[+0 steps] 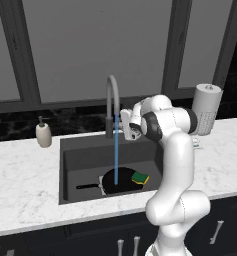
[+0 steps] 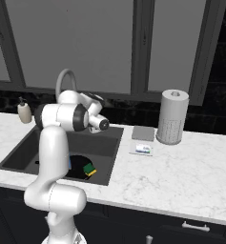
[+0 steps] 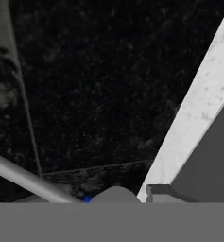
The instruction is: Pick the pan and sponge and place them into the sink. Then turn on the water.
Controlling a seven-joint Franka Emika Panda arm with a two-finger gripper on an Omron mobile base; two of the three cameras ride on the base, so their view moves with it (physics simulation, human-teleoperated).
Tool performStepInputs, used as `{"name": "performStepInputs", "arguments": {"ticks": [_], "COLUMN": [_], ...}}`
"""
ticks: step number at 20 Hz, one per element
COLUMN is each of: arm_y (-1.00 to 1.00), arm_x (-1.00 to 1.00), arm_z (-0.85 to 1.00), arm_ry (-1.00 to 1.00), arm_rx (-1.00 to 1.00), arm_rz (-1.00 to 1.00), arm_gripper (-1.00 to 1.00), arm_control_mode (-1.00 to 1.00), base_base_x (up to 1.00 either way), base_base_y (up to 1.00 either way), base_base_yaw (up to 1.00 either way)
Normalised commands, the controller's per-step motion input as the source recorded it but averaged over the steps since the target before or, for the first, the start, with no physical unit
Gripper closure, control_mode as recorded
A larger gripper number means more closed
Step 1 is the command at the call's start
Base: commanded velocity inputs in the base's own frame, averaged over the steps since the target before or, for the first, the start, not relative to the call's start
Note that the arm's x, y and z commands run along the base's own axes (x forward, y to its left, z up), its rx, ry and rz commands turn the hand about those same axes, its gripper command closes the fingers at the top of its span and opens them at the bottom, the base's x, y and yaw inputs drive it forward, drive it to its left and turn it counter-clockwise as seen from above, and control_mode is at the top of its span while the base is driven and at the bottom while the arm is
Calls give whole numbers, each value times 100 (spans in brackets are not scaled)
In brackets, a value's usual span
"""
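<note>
Water (image 1: pixel 116 150) running: thin blue stream dropping straight from the spout of the arched grey faucet (image 1: pixel 111 95) into the sink (image 1: pixel 80 155). Pan (image 1: pixel 117 181) flat on the sink floor toward the front right corner of the basin, handle lying along the front wall and pointing to the left wall. Sponge (image 1: pixel 140 178) resting on the pan's right rim, yellow with green showing; seen too in the right base view as sponge (image 2: pixel 89 168) beside the arm's lower link. Stream landing on the pan just left of the sponge.

Gripper (image 1: pixel 126 126) raised beside the faucet neck, just right of the stream and level with the spout, well above pan and sponge; both lying below and slightly forward of the fingers. Whether the fingers stand open or closed cannot be told from these views; nothing seen held between them.

Judged complete: pan and sponge in the basin, water flowing. Any further move likely only a retreat from the faucet, up and toward the bench's front edge, clear of the neck.
</note>
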Motion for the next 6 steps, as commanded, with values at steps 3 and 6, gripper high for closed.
{"name": "performStepInputs", "arguments": {"ticks": [3,6], "arm_y": [0,0], "arm_x": [2,0], "arm_z": [-19,-10], "arm_ry": [4,0], "arm_rx": [18,6], "arm_rz": [-1,0], "arm_gripper": [100,100], "arm_control_mode": [-100,-100], "base_base_x": [0,0], "base_base_y": [0,0], "base_base_yaw": [0,0]}}
